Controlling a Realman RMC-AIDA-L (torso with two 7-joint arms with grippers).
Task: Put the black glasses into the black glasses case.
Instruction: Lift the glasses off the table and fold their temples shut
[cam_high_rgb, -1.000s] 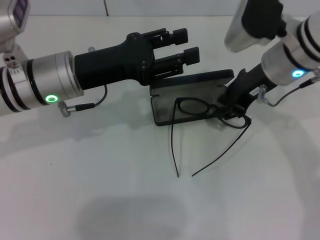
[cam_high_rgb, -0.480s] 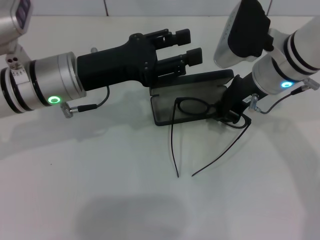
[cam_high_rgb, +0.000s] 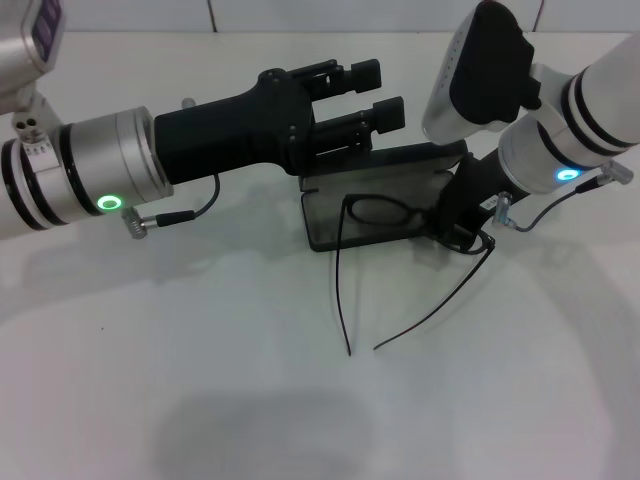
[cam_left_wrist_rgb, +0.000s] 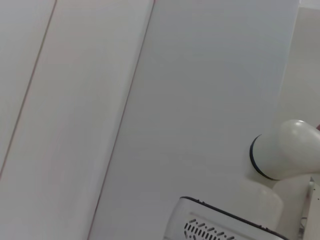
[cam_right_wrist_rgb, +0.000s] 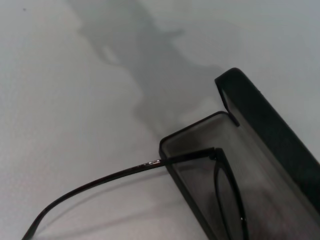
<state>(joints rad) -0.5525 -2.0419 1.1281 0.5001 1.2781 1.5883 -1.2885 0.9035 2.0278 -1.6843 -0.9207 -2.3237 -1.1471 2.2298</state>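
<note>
The black glasses case (cam_high_rgb: 385, 205) is seen lying open on the white table (cam_high_rgb: 200, 380) a little above the middle of the head view, its grey-lined tray facing up and its lid raised behind it toward 12 o'clock. The black glasses (cam_high_rgb: 385, 215) are seen with the front frame lying over the tray of the case, one lens ring visible on the lining, while both temple arms are unfolded and trail over the front edge of the case toward 6 o'clock, their tips lying on the table. In the right wrist view one temple arm (cam_right_wrist_rgb: 100, 179) is seen crossing the corner of the case (cam_right_wrist_rgb: 200, 165) and running out over the table. The right gripper (cam_high_rgb: 455, 225) is placed at the 3 o'clock end of the case, at the frame; whether its claw is clamped on the frame cannot be told. The left gripper (cam_high_rgb: 372, 95) is held above the lid at about 11 o'clock from the case, its two fingers apart with nothing between them.
</note>
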